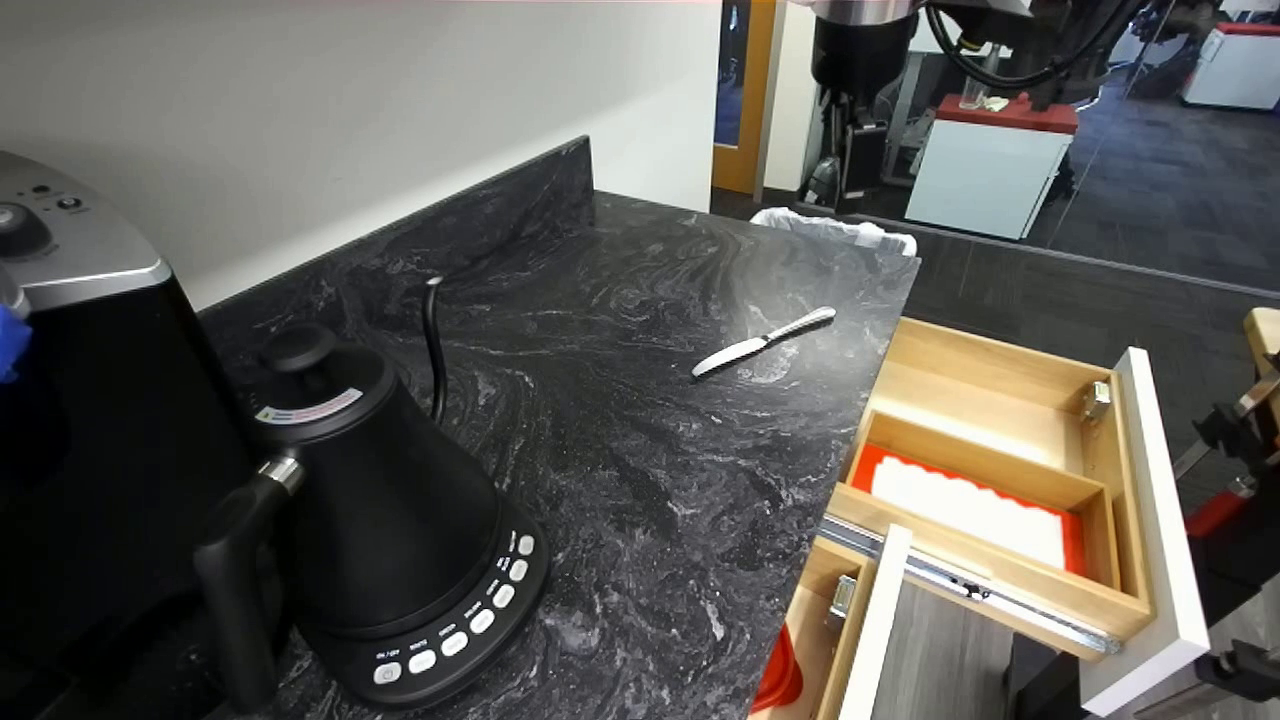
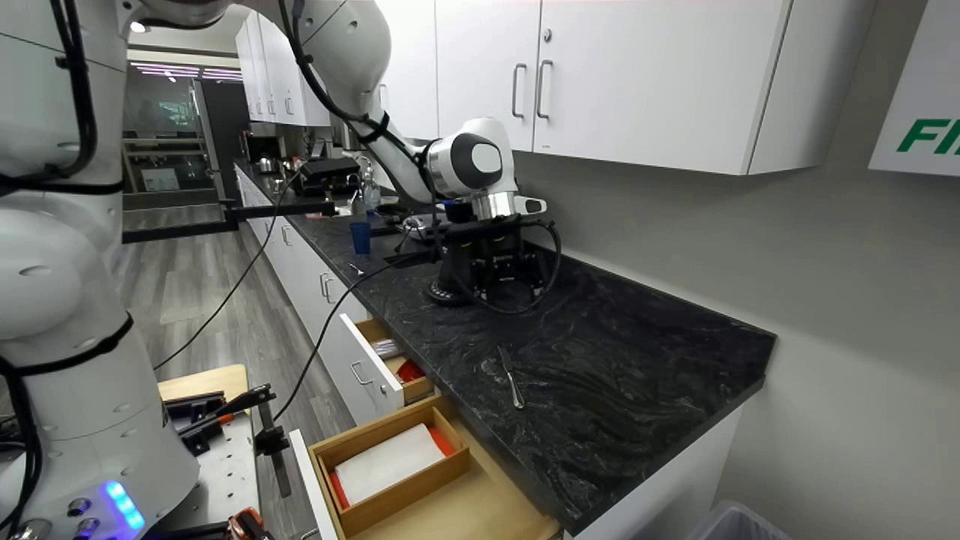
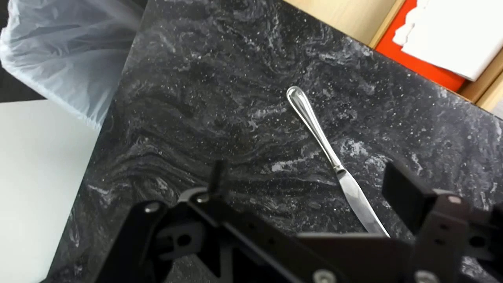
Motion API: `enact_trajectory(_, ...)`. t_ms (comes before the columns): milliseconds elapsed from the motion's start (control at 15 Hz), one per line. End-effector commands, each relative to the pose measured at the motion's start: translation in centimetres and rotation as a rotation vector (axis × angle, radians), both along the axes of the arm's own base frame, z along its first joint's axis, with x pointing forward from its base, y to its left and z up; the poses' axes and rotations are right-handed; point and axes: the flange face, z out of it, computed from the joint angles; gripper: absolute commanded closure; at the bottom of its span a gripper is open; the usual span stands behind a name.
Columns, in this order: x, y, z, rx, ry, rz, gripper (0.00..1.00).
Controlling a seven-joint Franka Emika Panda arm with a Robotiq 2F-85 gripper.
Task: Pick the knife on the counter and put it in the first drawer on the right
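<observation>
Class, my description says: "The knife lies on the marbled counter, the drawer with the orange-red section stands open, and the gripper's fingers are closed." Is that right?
Not quite: the gripper is open, its fingers apart, as the wrist view shows. The rest holds: the knife lies on the marbled counter, and the drawer with the orange-red section stands open.

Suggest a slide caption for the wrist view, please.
Silver knife on the marbled counter, gripper open above, wooden drawer at upper right.

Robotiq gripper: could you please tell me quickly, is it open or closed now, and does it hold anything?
Robotiq gripper: open, holding nothing; the table knife lies on the black marbled counter.
</observation>
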Motion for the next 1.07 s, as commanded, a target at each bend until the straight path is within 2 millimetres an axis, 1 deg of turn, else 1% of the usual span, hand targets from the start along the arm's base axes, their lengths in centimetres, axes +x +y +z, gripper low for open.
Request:
enact_trajectory(0, 1.11, 1.87, -0.36, 0.036, -0.006, 0.034, 0.0)
enact_trajectory(67, 1.04, 2.28, -0.73, 0.066, 0.008, 0.016, 0.0)
enact_trajectory(133, 0.49, 1.82, -0.24, 0.031, -0.003, 0.014, 0.0)
enact_trajectory(333, 0.69, 2.48, -1.03, 0.054, 0.01, 0.009, 0.0)
enact_trajectory(1000, 0.84, 2.46, -1.1, 0.055, 0.01, 0.008, 0.0)
